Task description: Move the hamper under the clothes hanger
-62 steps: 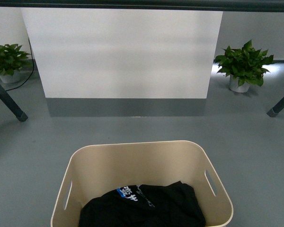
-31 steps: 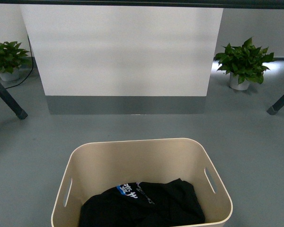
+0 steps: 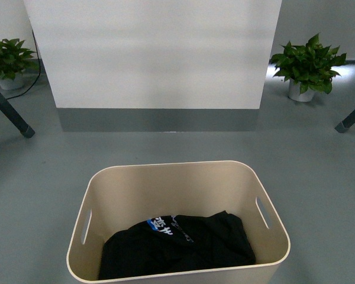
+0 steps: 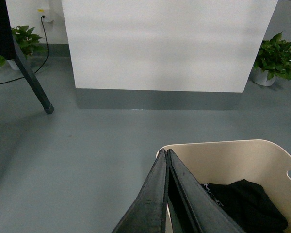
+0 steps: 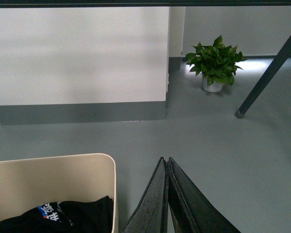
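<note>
A slanted dark grey square-tube hanger leg (image 3: 10,113) with a capped foot stands at far left on the smooth grey floor (image 3: 35,177), beside a leafy potted plant (image 3: 7,59). The left gripper (image 4: 166,194), seen only from its wrist camera, has its two dark tapered fingers pressed together, holding nothing; it sits just over the hamper's near left corner. The hamper (image 3: 177,171) is a smooth beige plastic tub with rounded corners, walls tapering downward and a slot handle in each short side. A crumpled black garment (image 3: 177,245) with blue and white print lies inside. Bare floor surrounds the hamper, open up to a flat white panel (image 3: 154,53) with a grey base strip. The right gripper (image 5: 166,194), likewise closed and empty, hangs just outside the hamper's right wall. Further right stand a second plant (image 3: 307,62) and another leg (image 3: 352,117).
</note>
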Available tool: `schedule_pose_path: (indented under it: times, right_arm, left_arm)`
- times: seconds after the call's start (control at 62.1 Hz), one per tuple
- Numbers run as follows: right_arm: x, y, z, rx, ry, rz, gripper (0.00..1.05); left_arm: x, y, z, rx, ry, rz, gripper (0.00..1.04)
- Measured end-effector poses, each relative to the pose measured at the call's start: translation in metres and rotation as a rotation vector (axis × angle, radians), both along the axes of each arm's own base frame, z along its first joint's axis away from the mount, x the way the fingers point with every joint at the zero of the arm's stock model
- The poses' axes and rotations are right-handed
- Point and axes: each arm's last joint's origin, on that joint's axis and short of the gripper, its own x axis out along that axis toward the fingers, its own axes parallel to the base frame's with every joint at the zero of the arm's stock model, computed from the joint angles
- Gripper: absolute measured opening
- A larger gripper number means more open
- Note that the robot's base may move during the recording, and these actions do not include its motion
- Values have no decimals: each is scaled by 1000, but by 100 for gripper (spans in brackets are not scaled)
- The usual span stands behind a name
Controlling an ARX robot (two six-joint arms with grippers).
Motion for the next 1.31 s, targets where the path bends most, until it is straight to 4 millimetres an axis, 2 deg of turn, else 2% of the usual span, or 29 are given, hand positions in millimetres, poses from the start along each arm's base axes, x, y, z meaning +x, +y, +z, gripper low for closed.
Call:
schedule_pose_path:
  times: [0.242, 0.741, 0.902, 1.176, 1.305]
  right_arm:
    - [-9, 0, -11, 0, -1, -1, 2]
    - [-23, 0, -8, 0, -15, -1, 2]
    - [-27, 0, -8, 0, -15, 0, 2]
    - [-32, 0, -8, 0, -16, 0, 2]
    - [-41, 0, -12, 0, 4, 2, 2]
  left_arm:
    - [-5, 0, -2, 0, -26, 0, 3]
    - [-14, 0, -3, 0, -22, 0, 3]
    - [-24, 0, -6, 0, -16, 0, 3]
    - [-25, 0, -6, 0, -17, 0, 3]
    - [-25, 0, -6, 0, -17, 0, 3]
